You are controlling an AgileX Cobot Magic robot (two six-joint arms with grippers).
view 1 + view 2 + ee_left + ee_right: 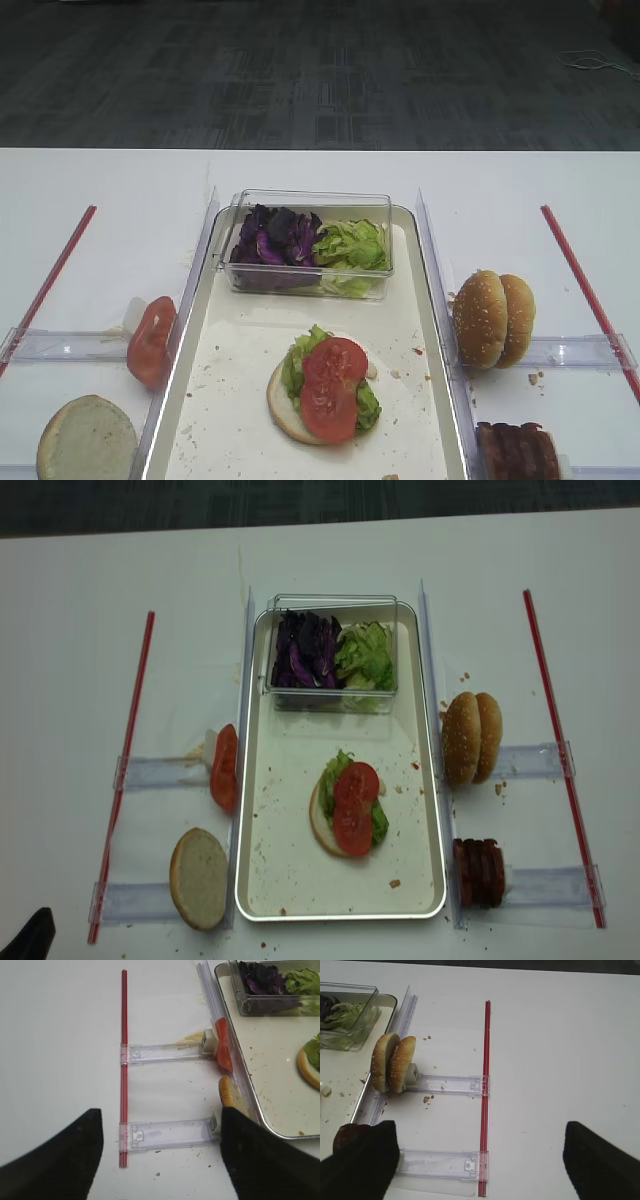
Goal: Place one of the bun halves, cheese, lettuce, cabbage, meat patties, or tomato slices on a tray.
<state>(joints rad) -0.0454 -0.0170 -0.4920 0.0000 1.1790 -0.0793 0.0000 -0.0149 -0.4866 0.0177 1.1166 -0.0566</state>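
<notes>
Tray (262, 880) sits mid-bench; on it a bun half (322, 825) topped with lettuce (335, 772) and two tomato slices (354, 802). Clear box (333, 702) at the tray's far end holds cabbage (303, 650) beside more lettuce. Sesame bun halves (472, 737) and meat patties (482, 872) stand right of the tray. My left hand (160, 1152) and right hand (480, 1155) both hang wide, holding nothing.

On the crumb-speckled tray (262, 880) a pale bun half (318, 828) lay flat under lettuce (334, 775) and two tomato slices (354, 807), with cabbage (305, 650) at the far end, sesame buns (472, 737) and patties (481, 873) upright to the right.
</notes>
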